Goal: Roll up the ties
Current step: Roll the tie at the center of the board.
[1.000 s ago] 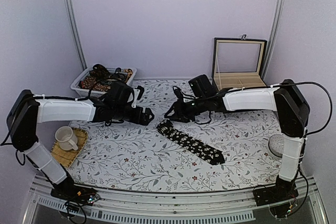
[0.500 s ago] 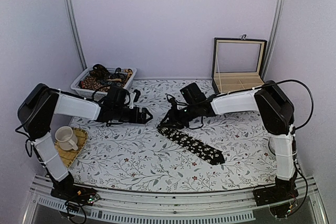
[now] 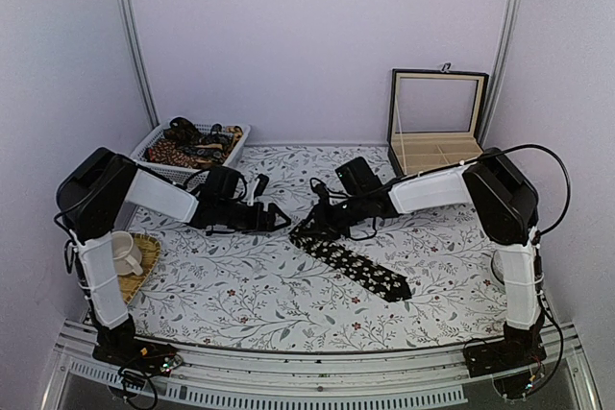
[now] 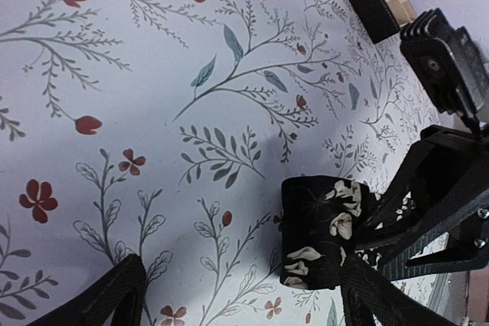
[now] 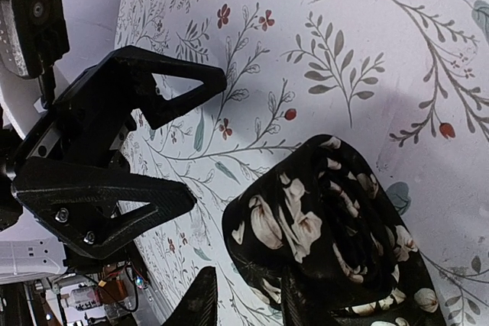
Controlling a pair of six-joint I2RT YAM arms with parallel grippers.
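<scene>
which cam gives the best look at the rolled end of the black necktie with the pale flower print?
Right wrist: the rolled end of the black flower-print necktie sits close up, its wound layers facing the lens. Left wrist shows it side-on as a short bundle. Top external shows the whole tie, the roll tiny.

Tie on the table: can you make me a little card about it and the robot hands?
tie: black with pale flowers, flat except one rolled end
roll: lies between the two grippers
left gripper: open, facing the roll
right gripper: at the roll, grip unclear
basket: holds more ties
</scene>
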